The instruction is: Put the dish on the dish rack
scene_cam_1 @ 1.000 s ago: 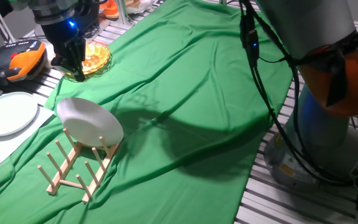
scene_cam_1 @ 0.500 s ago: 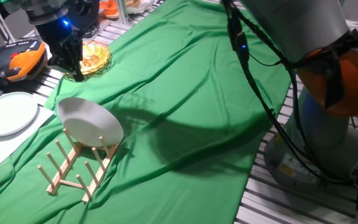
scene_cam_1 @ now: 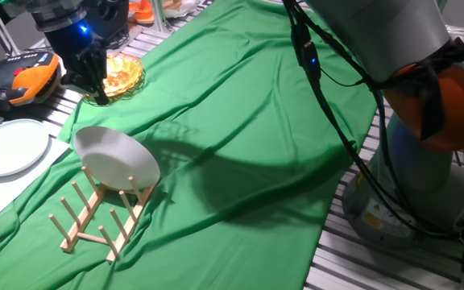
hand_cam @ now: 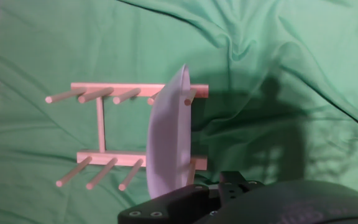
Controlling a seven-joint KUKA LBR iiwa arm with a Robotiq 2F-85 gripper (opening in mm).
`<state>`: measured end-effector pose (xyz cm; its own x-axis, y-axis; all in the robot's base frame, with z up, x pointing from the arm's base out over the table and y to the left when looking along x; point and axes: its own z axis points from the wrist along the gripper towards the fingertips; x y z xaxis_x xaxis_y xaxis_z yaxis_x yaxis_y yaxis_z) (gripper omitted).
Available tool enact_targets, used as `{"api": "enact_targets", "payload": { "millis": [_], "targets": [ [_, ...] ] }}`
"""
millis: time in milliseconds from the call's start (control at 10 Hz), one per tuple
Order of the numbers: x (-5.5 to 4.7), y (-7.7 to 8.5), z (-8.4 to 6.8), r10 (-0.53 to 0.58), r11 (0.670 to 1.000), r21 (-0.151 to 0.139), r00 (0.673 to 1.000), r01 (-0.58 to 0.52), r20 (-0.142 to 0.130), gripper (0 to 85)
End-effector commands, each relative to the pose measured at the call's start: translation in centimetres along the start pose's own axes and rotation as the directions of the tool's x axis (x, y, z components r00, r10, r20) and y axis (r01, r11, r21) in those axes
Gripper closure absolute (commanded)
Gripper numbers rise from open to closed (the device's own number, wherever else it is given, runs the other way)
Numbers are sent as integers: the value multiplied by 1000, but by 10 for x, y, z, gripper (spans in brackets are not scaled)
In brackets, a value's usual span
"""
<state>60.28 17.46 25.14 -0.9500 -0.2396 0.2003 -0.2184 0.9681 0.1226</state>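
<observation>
The dark two-finger gripper hangs at the far left of the table, holding nothing; whether its fingers are parted or closed cannot be told, since they show only as a dark mass in the fixed view and the hand view shows only the black housing. Just behind it sits an orange-yellow glass dish. Nearer, well apart from the gripper, the plain white round matte plate stands tilted on edge at the right end of the small light-wood pegged rack, leaning among its end pegs on the green cloth. The plate appears rigid, moderately heavy, smooth and breakable; its thin upper rim is judged the sound place to grip. A paler flat plate lies at left.
</observation>
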Motion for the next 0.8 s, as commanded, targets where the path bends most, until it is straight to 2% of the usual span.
{"api": "enact_targets", "payload": {
  "millis": [0,700],
  "targets": [
    [0,0,0,-2,1000,-1,1000,2,-3,850],
    [-2,1,3,-3,1000,-6,1000,3,1,850]
  ]
}}
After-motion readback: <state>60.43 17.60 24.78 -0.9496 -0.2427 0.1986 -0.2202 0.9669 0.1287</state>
